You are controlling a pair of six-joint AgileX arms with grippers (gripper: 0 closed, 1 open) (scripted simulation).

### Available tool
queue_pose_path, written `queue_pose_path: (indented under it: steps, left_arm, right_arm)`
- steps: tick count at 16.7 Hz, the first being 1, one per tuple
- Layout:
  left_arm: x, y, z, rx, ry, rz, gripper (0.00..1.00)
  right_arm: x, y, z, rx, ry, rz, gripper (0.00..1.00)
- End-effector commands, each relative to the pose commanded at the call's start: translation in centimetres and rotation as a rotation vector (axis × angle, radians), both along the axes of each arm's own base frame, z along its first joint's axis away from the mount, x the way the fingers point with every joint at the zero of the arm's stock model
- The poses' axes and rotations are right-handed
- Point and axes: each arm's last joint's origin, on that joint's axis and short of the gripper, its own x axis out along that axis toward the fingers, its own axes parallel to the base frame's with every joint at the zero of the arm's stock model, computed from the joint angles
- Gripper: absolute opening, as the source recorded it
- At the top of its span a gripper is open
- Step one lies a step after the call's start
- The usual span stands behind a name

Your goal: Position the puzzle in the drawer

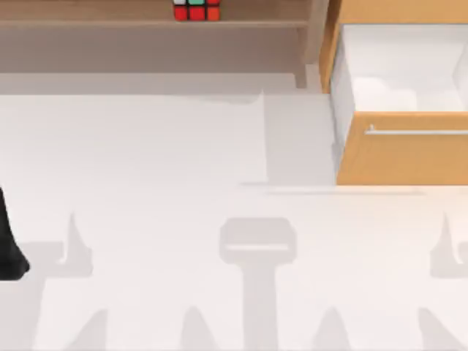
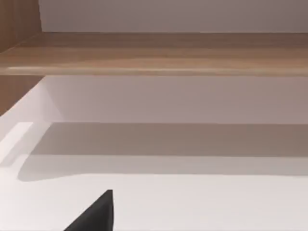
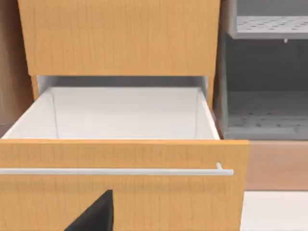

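Puzzle resting on the long wooden shelf at the counter's far edge, left of centre and well apart from the drawer; drawer at the far right, pulled open, its white inside bare, silver bar handle across its front. Left arm at the counter's left edge, its claw facing the shelf; right claw facing the drawer front; whether either claw is open or closed cannot be told. Step judged in hand: the opening is done, the pickup not yet begun; the next move calls for reaching the puzzle on the shelf and closing on it.
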Motion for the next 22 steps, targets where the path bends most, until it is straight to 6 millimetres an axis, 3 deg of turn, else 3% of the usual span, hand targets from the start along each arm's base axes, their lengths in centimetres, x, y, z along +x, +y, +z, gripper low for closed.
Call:
queue_pose_path:
  steps: [5,8,11,14,17,20,22]
  left_arm:
    - [0.0,0.0,0.0,0.0,0.0,0.0,1.0]
    - [0.0,0.0,0.0,0.0,0.0,0.0,1.0]
    - [0.0,0.0,0.0,0.0,0.0,0.0,1.0]
    - [0.0,0.0,0.0,0.0,0.0,0.0,1.0]
    - [0.0,0.0,0.0,0.0,0.0,0.0,1.0]
    - [0.0,0.0,0.0,0.0,0.0,0.0,1.0]
    - [0.0,0.0,0.0,0.0,0.0,0.0,1.0]
  right_arm:
    - [0.1,0.1,1.1,0.001,-0.003,-0.002,1.0]
    - [0.8,0.5,3.9,0.002,-0.004,-0.006,1.0]
    - [2.7,1.4,7.6,0.0,0.008,-0.012,1.0]
    - [6.2,3.1,11.5,-0.001,0.009,-0.016,1.0]
    - [11.0,6.3,14.6,-0.003,0.005,-0.016,1.0]
    - [16.4,10.9,16.0,-0.003,0.001,-0.014,1.0]
    - [19.8,14.8,15.8,-0.003,-0.001,-0.011,1.0]
